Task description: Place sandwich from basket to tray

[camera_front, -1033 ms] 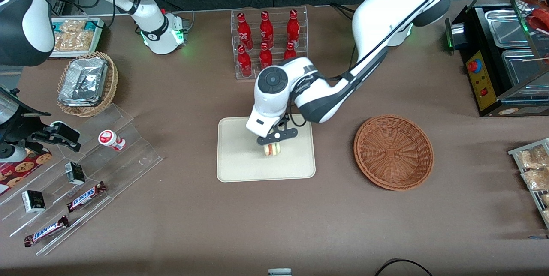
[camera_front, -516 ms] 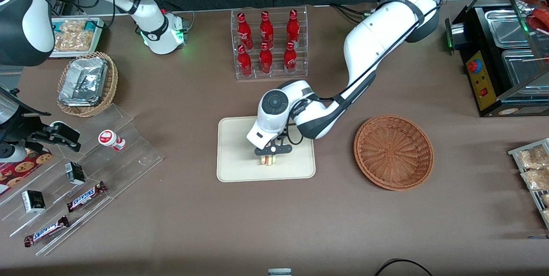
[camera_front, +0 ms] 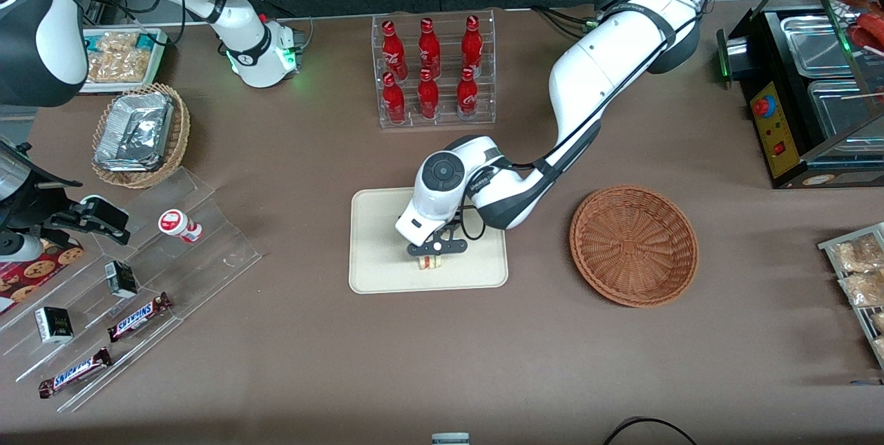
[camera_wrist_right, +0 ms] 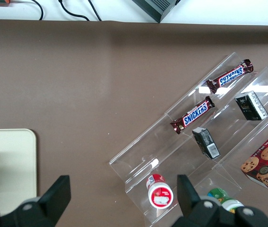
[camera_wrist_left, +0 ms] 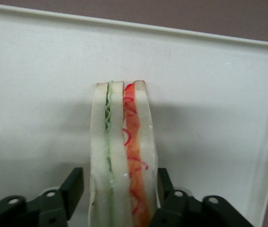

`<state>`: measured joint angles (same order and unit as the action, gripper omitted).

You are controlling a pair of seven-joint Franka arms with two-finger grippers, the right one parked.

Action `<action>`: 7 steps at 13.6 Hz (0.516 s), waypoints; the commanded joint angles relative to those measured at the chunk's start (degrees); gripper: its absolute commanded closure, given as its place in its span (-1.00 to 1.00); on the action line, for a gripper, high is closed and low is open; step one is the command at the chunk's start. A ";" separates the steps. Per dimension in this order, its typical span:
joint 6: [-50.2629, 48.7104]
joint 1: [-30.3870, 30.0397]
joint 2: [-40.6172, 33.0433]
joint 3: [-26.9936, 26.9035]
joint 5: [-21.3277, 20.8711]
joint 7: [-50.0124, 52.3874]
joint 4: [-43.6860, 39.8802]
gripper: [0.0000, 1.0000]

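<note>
Tray (camera_front: pixel 376 238) comes first, cream and flat, and the sandwich (camera_front: pixel 431 262) is down over it, upright on edge between the opening fingers (camera_wrist_left: pixel 72 189) of the gripper (camera_front: pixel 432 260). Whether its lower edge touches the surface is unclear. The basket (camera_front: pixel 633 245), toward the working arm's end, holds nothing. Only withdrawal seems left.

"snickers" on two chocolate bars (camera_wrist_right: pixel 193 115) on the clear rack (camera_wrist_right: pixel 181 156)
</note>
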<state>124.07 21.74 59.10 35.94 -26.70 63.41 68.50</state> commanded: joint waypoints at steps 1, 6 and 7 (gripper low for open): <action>-8.46 -1.16 -5.46 -0.17 4.10 -0.39 -2.49 -0.99; -20.60 -13.10 -18.12 0.45 11.57 -11.80 2.76 -0.98; -22.19 -16.26 -20.84 0.45 12.89 -14.69 4.95 -0.98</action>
<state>103.59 10.98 44.27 36.05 -16.84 53.11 66.66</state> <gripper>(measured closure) 0.004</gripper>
